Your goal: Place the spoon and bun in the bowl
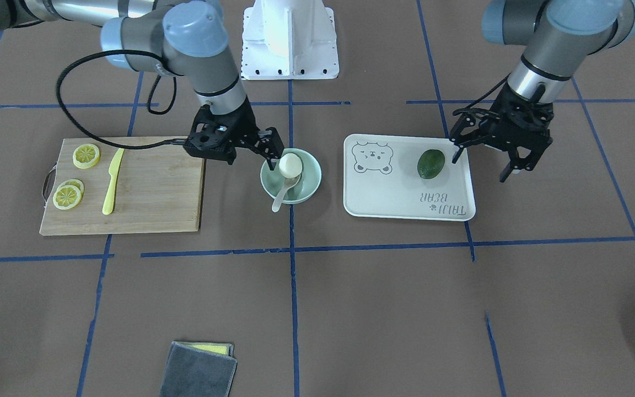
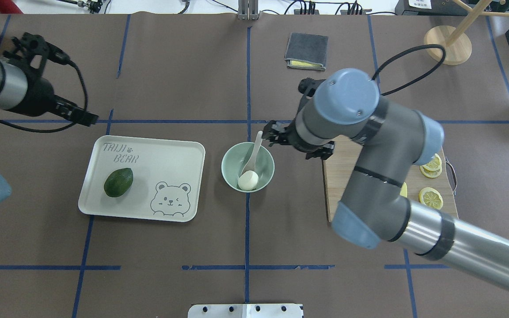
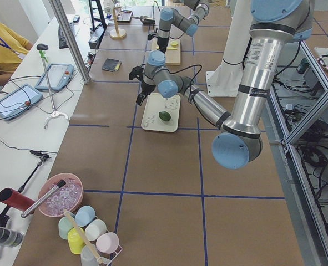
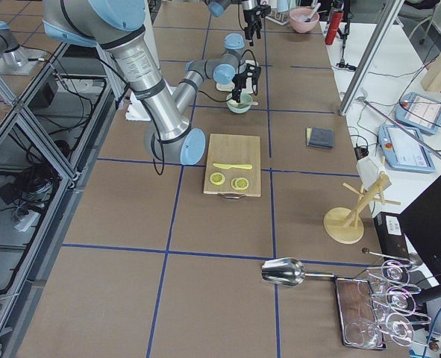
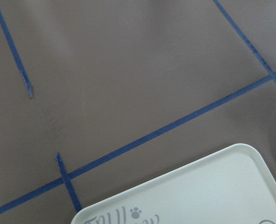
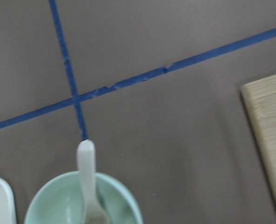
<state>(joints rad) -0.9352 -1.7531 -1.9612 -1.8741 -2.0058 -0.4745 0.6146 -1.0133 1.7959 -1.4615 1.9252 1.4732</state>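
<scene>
The pale mint-green bowl [image 1: 312,177] stands at the table's middle, also in the overhead view [image 2: 227,164]. The white bun [image 1: 290,164] lies inside it [image 2: 248,180]. The off-white spoon [image 1: 281,196] rests in the bowl with its handle leaning over the rim [image 2: 255,149]; the right wrist view shows it too [image 6: 87,175]. My right gripper [image 1: 273,150] hovers just beside the bowl's rim, open and empty [image 2: 275,134]. My left gripper [image 1: 481,164] is open and empty, raised by the tray's outer edge [image 2: 31,44].
A white bear-printed tray [image 1: 394,198] holds a dark green avocado [image 1: 431,164]. A wooden cutting board [image 1: 152,193] carries lemon slices [image 1: 86,155] and a yellow knife [image 1: 112,182]. A grey folded cloth [image 1: 199,370] lies near the operators' edge.
</scene>
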